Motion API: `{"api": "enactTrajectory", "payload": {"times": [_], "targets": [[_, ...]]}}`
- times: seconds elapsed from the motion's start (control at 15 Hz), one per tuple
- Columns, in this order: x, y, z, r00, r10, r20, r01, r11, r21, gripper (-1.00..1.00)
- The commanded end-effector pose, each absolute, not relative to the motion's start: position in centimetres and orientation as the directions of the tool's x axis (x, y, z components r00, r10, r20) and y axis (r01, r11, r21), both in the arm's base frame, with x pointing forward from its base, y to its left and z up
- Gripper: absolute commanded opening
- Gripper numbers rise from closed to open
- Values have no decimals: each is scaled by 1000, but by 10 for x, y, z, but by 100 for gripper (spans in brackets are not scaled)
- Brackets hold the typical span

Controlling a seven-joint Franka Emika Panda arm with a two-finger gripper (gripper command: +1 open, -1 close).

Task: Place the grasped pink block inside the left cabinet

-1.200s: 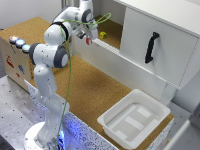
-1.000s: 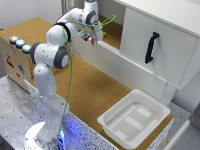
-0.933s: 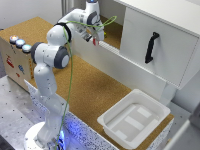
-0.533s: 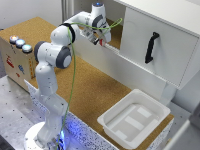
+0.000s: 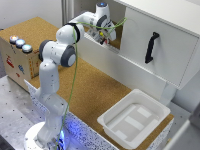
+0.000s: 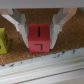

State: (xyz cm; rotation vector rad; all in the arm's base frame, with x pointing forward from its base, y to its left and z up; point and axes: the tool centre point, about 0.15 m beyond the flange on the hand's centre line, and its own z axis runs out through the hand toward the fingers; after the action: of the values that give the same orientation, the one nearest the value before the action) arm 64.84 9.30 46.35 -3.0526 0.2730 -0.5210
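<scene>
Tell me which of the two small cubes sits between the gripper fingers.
The pink block, between the gripper fingers; the yellow cube sits off to one side.

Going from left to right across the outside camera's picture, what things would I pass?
Brown cardboard box with round buttons on top → white robot arm → gripper at the open cork-floored left cabinet → black handle on the white cabinet door. Lower down, the white plastic tray.

White jointed arm (image 5: 54,75), grey joint caps, green cable (along links), blue-lit base (image 5: 47,142)
</scene>
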Motion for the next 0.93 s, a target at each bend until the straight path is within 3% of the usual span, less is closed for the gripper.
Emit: {"api": "enactTrajectory", "payload": {"times": [0.0,0.2,0.27,0.47,0.87], "targets": [[680,96,469,955,-152,256,-166,-986,33,-100],[677,101,467,949,-146,278,-165,-985,46,-100],[674,104,469,944,-143,298,-167,-984,58,100],[658,111,478,925,-138,355,-166,-985,49,100],[623,115,488,913,-144,383,-170,-985,34,100]]}}
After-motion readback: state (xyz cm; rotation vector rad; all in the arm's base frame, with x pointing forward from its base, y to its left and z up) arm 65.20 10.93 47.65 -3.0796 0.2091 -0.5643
